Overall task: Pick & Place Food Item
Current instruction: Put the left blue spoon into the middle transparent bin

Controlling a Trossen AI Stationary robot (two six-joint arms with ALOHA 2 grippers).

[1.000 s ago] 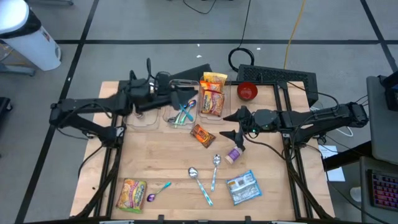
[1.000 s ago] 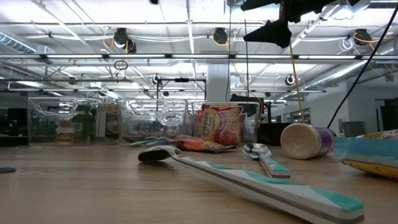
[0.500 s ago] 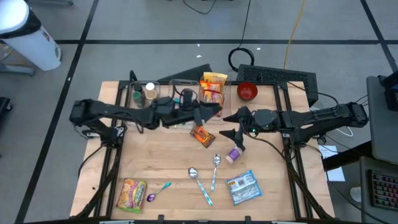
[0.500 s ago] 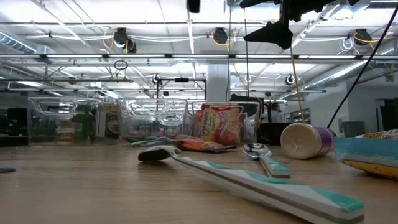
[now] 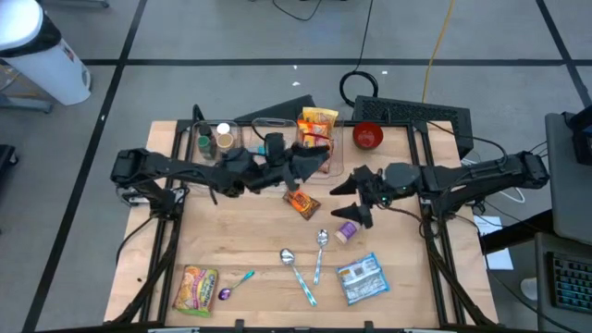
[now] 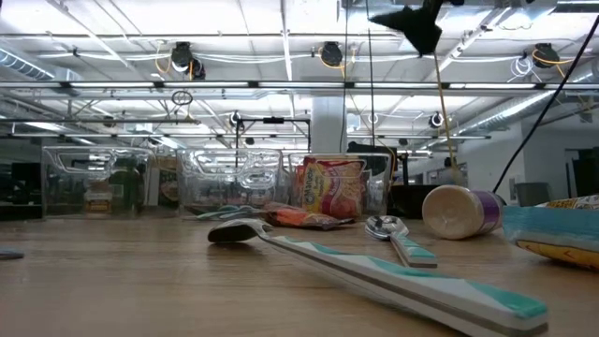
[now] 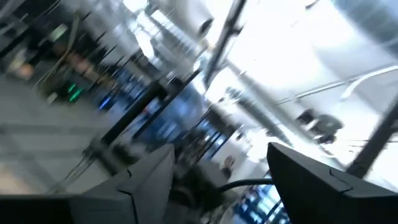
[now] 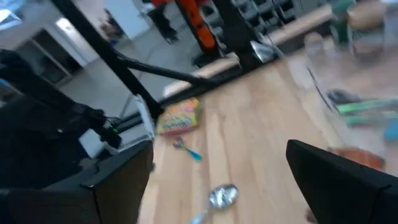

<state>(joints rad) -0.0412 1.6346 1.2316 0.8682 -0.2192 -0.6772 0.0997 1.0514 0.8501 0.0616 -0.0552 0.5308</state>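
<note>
Several food packets are in view. A small orange snack packet (image 5: 301, 201) (image 6: 301, 218) lies flat on the wooden table (image 5: 240, 240) near its middle. Noodle packets (image 5: 317, 129) stand in a clear bin (image 5: 326, 159) at the far edge. A yellow packet (image 5: 196, 287) (image 8: 178, 118) lies at the near left and a blue-white one (image 5: 361, 277) at the near right. My left gripper (image 5: 310, 160) (image 7: 221, 149) hangs open just far-side of the orange packet, tipped upward. My right gripper (image 5: 351, 196) (image 8: 217, 152) hovers open to the packet's right.
Clear bins (image 5: 217, 143) with jars and utensils line the far edge. A red bowl (image 5: 368, 136) sits at the far right. A purple-banded bottle (image 5: 347, 228) lies on its side. Two spoons (image 5: 321, 242) (image 5: 294, 266) and a small teal utensil (image 5: 242, 277) lie toward the near edge.
My left gripper has swung from over the far bins toward the table's right and a little nearer, tipping its fingers upward, and now stands by the orange packet. My right gripper has turned a little in place. No object has moved.
</note>
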